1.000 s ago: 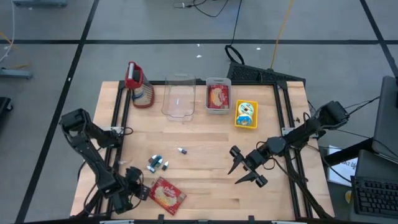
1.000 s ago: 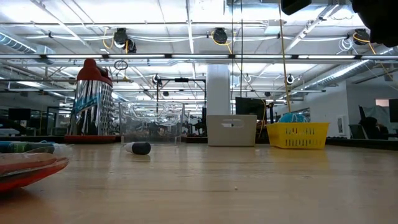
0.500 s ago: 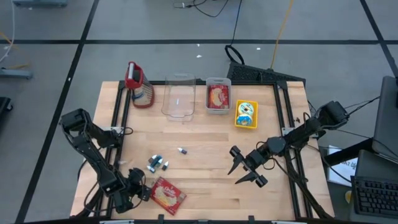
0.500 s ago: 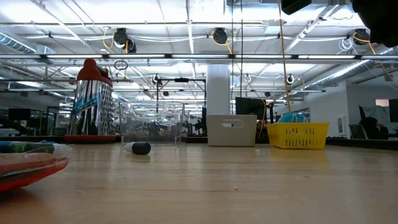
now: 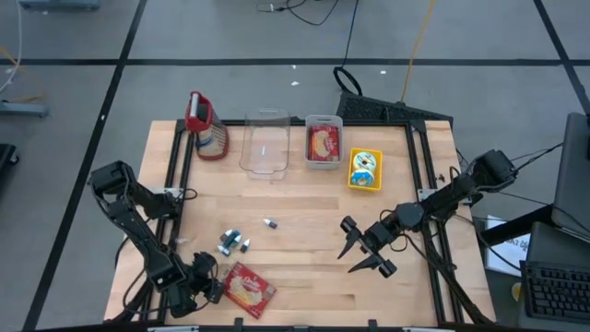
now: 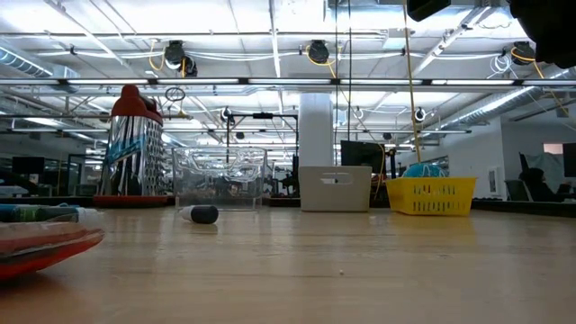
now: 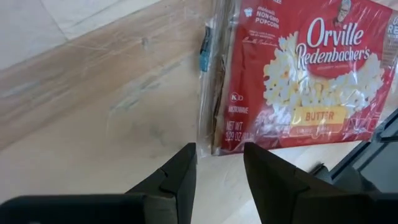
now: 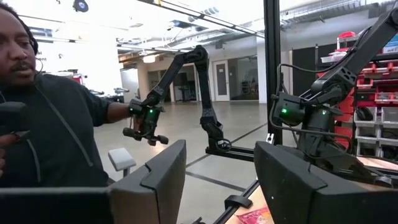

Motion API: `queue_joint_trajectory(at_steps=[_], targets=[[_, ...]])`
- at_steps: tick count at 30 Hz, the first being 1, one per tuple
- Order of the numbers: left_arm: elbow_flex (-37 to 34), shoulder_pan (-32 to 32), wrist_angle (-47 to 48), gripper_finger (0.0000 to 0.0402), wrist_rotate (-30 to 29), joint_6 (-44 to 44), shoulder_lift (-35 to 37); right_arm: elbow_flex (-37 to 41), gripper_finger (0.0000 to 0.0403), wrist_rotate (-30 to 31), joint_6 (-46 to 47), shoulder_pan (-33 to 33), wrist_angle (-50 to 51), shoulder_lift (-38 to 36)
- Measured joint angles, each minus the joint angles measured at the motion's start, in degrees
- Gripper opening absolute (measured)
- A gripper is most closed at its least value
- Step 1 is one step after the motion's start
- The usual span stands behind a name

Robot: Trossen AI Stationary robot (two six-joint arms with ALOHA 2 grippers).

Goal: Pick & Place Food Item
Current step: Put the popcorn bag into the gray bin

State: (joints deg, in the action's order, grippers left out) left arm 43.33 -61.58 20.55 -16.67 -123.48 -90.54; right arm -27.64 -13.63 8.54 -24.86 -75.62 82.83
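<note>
A red bag of butter popcorn point(image 5: 249, 288) lies flat on the wooden table near its front edge. It fills much of the left wrist view point(image 7: 298, 74) and shows at the left of the low view point(image 6: 45, 245). My left gripper point(image 5: 210, 284) slants down just left of the bag. It is open, and the bag's clear-wrapped corner point(image 7: 211, 140) lies right ahead of the gap between its fingers point(image 7: 219, 149). My right gripper point(image 5: 355, 254) hangs open above the table's right half, holds nothing, and faces the room point(image 8: 217, 155).
Along the far edge stand a red-topped grater point(image 5: 207, 129), a clear tub point(image 5: 265, 148), a grey bin with a red packet point(image 5: 324, 143) and a yellow basket point(image 5: 365, 171). Small loose items point(image 5: 232, 242) lie mid-table. A person point(image 8: 43, 112) stands in front of the table.
My left gripper has tipped and edged a little toward the popcorn bag, its fingers staying apart. The right arm has kept still.
</note>
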Motion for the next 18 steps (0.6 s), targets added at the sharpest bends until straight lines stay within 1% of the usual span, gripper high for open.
queue_joint_trajectory(at_steps=[18], targets=[[0.0, 0.0, 0.4, 0.0133, 0.0, 1.4, 0.0, 0.0, 0.0173, 0.0, 0.0, 0.0, 0.0, 0.0]])
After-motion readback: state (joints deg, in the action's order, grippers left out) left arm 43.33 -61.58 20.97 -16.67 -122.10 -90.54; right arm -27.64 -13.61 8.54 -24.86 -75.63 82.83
